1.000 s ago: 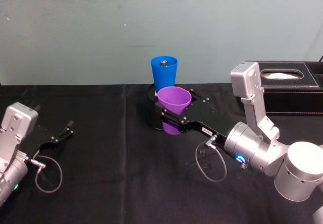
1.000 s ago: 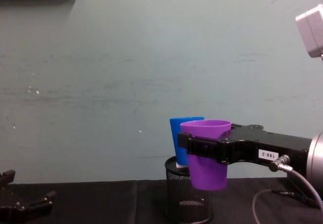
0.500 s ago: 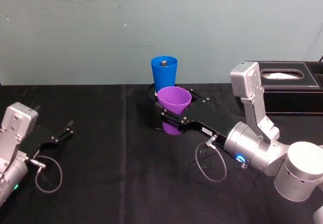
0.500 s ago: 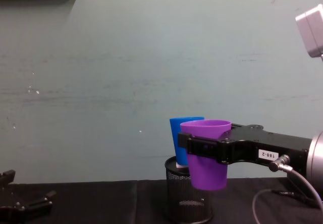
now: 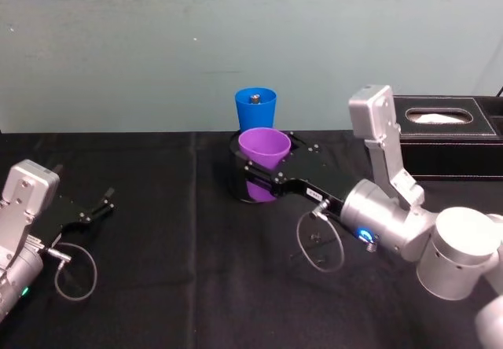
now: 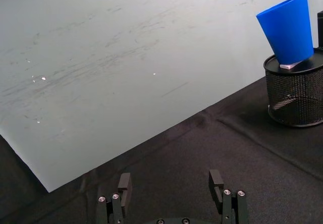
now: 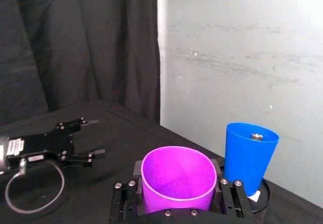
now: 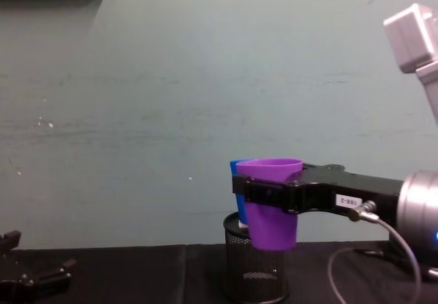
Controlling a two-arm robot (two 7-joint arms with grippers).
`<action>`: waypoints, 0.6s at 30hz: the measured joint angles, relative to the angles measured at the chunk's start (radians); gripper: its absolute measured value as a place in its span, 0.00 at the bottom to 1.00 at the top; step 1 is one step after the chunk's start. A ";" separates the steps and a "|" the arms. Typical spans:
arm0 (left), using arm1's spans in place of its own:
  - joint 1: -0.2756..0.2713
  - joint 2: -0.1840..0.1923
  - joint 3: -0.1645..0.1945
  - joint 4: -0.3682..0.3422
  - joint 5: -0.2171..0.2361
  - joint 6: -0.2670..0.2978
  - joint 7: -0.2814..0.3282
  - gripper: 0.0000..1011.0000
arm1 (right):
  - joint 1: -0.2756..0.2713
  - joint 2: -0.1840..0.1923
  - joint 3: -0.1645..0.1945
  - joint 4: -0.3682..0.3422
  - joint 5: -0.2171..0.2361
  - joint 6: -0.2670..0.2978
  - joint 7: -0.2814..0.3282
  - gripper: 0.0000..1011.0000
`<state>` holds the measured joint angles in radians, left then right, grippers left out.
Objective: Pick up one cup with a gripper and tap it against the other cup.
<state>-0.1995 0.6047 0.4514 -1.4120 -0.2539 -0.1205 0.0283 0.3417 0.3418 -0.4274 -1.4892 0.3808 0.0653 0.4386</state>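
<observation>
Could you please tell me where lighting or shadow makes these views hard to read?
Head view: the black right hand and parked left hand melt into the black tablecloth. Right wrist view: dark curtain beside a bright wall. Chest view: even light on the purple cup, no glare.

**Tight at the centre, open room on the left**

Your right end effector (image 8: 272,192), clamped on the purple cup (image 5: 264,146), sits just beside the blue cup (image 5: 255,108), which stands on the mesh pen holder (image 8: 254,282). The tissue box (image 5: 445,135) blocks the far right. Between the holder and your left end effector (image 5: 94,208), the table (image 5: 173,270) gives you open passage.
</observation>
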 joint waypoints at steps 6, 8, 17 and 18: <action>0.000 0.000 0.000 0.000 0.000 0.000 0.000 0.99 | 0.062 -0.043 -0.006 0.086 0.021 0.029 -0.006 0.74; 0.000 0.000 0.000 0.000 0.000 0.000 0.000 0.99 | 0.081 -0.055 -0.009 0.113 0.021 0.031 -0.011 0.74; 0.000 0.000 0.000 0.000 0.000 0.000 0.000 0.99 | 0.180 -0.119 -0.023 0.264 0.006 0.023 -0.028 0.74; 0.000 0.000 0.000 0.000 0.000 0.000 0.000 0.99 | 0.187 -0.125 -0.023 0.276 0.005 0.021 -0.029 0.74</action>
<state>-0.1995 0.6047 0.4514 -1.4120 -0.2539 -0.1205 0.0283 0.5291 0.2173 -0.4506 -1.2129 0.3854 0.0859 0.4091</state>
